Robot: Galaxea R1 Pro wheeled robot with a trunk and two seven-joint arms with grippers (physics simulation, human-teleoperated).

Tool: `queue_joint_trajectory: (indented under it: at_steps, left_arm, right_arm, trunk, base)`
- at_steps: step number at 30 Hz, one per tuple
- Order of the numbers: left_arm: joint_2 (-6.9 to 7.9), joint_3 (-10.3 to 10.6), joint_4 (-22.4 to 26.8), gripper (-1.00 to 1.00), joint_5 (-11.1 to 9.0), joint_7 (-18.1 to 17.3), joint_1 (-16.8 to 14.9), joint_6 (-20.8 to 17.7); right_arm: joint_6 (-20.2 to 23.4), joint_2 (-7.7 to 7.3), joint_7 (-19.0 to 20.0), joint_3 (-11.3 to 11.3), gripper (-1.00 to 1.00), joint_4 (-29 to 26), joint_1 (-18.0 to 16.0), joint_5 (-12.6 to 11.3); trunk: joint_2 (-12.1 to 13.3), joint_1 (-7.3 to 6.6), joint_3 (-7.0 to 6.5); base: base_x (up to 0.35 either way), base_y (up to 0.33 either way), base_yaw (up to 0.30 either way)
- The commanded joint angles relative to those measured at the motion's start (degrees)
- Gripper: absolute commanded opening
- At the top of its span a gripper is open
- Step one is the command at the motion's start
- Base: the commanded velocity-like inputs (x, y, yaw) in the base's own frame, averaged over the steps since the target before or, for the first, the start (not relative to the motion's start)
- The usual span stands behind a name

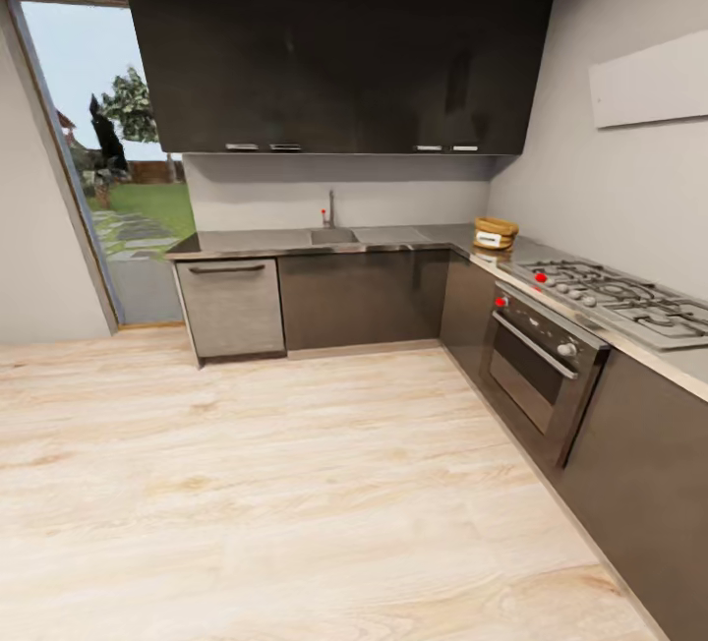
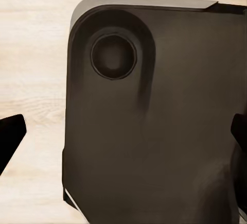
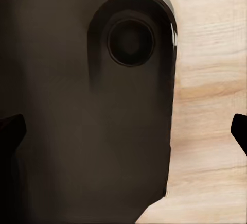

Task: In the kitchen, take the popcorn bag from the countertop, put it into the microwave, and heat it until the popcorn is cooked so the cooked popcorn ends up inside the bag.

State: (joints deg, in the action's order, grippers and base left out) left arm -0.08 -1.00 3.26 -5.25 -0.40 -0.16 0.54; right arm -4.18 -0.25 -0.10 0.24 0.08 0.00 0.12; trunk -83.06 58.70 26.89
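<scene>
The popcorn bag [image 1: 495, 232], a squat tan sack with a white label, stands on the grey countertop [image 1: 413, 236] in the back right corner of the kitchen, just before the hob. The microwave is out of view. In the left wrist view my left gripper [image 2: 123, 136] is open, its dark fingertips [image 2: 11, 134] far apart with nothing between them, hanging over my dark base. The right wrist view has my right gripper [image 3: 123, 131] open the same way, fingertips [image 3: 10, 131] wide and empty.
A gas hob [image 1: 615, 299] and a dark built-in oven [image 1: 541, 366] run along the right counter. A sink with a tap [image 1: 332, 234] sits at the back, with dark upper cabinets [image 1: 334, 61] above it. A glass door [image 1: 108, 159] opens to a garden at the left. Pale wood floor [image 1: 295, 484] lies between.
</scene>
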Motion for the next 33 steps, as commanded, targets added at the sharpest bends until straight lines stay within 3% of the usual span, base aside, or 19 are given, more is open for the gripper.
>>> queue_joint_trajectory:
  at_steps: [1,10,24,33]
  left_arm:
    - [-0.01,-0.1,0.0,1.00,-0.5,0.0,0.0,0.1]
    - [0.09,-0.1,0.1,1.00,-0.5,0.0,0.0,0.1]
    - [0.00,-0.2,0.1,1.00,-0.6,0.1,0.0,0.1]
    - [0.85,0.1,0.1,1.00,0.0,0.1,0.0,0.1]
  right_arm:
    - [-0.3,0.00,0.0,0.0,1.00,0.0,0.0,0.0]
    - [-0.3,0.03,-0.1,-0.4,1.00,0.0,0.0,-0.5]
    - [-0.3,-0.01,-0.1,-0.5,1.00,0.0,0.0,-0.7]
    - [-0.4,-0.09,-0.1,-0.5,1.00,0.0,0.0,-0.6]
  trunk:
    - [0.0,0.03,0.04]
    - [0.0,0.03,0.04]
    - [0.0,0.03,0.04]
    - [0.0,0.03,0.04]
  base:
    - [0.300,0.220,0.000]
    - [0.224,0.158,-0.067]
    - [0.003,0.002,-0.276]
    - [0.000,0.000,-0.295]
